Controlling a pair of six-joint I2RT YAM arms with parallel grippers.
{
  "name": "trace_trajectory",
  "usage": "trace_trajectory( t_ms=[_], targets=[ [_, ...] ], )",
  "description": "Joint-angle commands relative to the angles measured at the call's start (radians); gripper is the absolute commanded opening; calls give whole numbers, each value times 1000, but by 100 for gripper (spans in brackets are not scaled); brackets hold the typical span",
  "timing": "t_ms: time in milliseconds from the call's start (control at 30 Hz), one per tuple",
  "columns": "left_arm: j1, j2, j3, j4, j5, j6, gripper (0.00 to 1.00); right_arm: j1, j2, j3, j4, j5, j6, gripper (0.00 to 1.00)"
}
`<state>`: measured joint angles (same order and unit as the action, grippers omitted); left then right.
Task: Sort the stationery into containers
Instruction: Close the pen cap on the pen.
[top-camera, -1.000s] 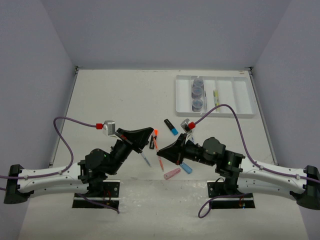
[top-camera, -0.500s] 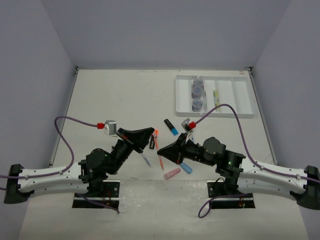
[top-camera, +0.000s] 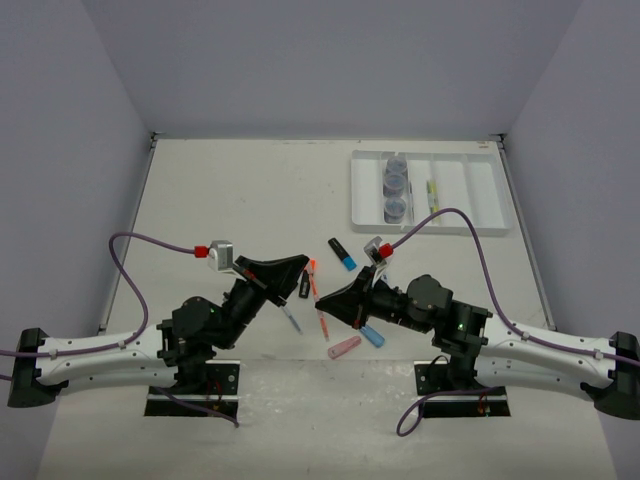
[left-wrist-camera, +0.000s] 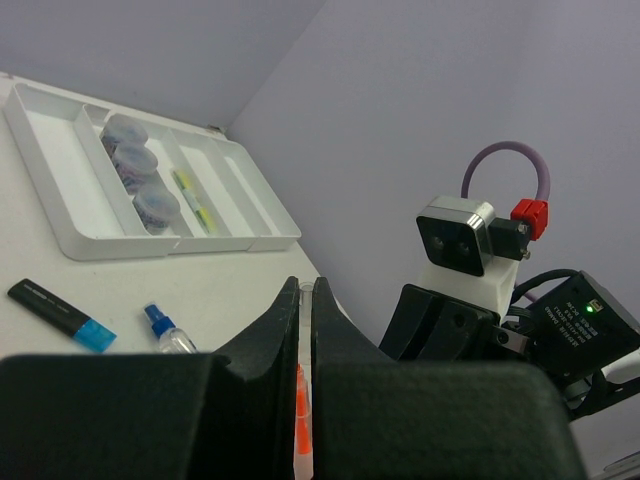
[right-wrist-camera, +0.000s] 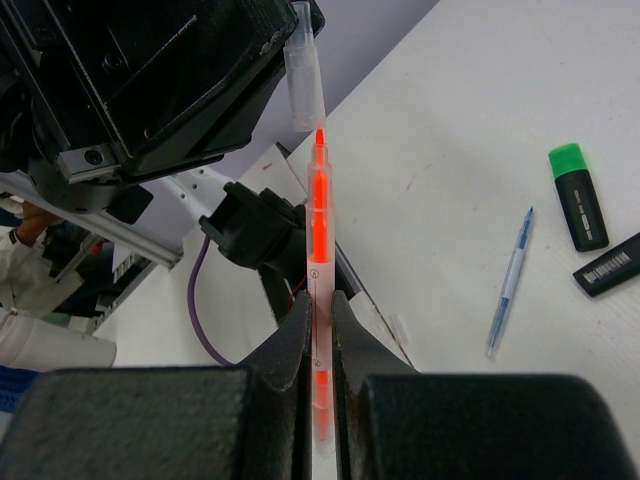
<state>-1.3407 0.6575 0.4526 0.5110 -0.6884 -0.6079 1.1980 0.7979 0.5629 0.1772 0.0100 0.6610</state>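
**Pen and cap held end to end between the two arms**

Top external. The left gripper (top-camera: 297, 268) and right gripper (top-camera: 325, 297) meet at mid-table, close to the bases. The orange pen (top-camera: 321, 320) passes through the right gripper. Its long axis runs roughly near-to-far, with the forward end toward the left gripper. The white tray (top-camera: 478, 228) lies far right, well apart from both and nearer the right arm. Three jars (top-camera: 395, 186) fill one compartment, a yellow-green pen (top-camera: 432, 192) lies in the next, and the others look bare. A blue-capped highlighter (top-camera: 343, 254) lies between the grippers and the tray.

Left wrist. The left fingers are pressed together on a clear cap (left-wrist-camera: 303, 292), and orange shows in the slit below it. A small bottle (left-wrist-camera: 165, 332) lies loose near the highlighter.

Right wrist. The right fingers pinch the pen's barrel, leaving the orange tip bare. The tip sits just at the cap's mouth, nearly on one line with it and not seated; whether they touch cannot be told. The step is judged to be seating the cap, which calls for a straight push along the barrel. Any sideways offset could catch the tip on the cap's rim. A green-capped highlighter (right-wrist-camera: 578, 195) and a blue pen (right-wrist-camera: 510, 285) lie on the table, apart from the held pen.
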Motion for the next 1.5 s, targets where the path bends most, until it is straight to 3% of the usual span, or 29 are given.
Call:
trace_trajectory(
  t_ms=[0, 1133, 1467],
  targets=[
    [3, 1, 31, 19, -24, 4, 0, 3, -13, 58, 21, 28, -12, 0],
    [3, 13, 31, -10, -9, -2, 0, 5, -36, 87, -31, 56, -40, 0],
    [3, 42, 60, -55, 72, -112, 0, 3, 14, 144, 5, 132, -126, 0]
  ],
)
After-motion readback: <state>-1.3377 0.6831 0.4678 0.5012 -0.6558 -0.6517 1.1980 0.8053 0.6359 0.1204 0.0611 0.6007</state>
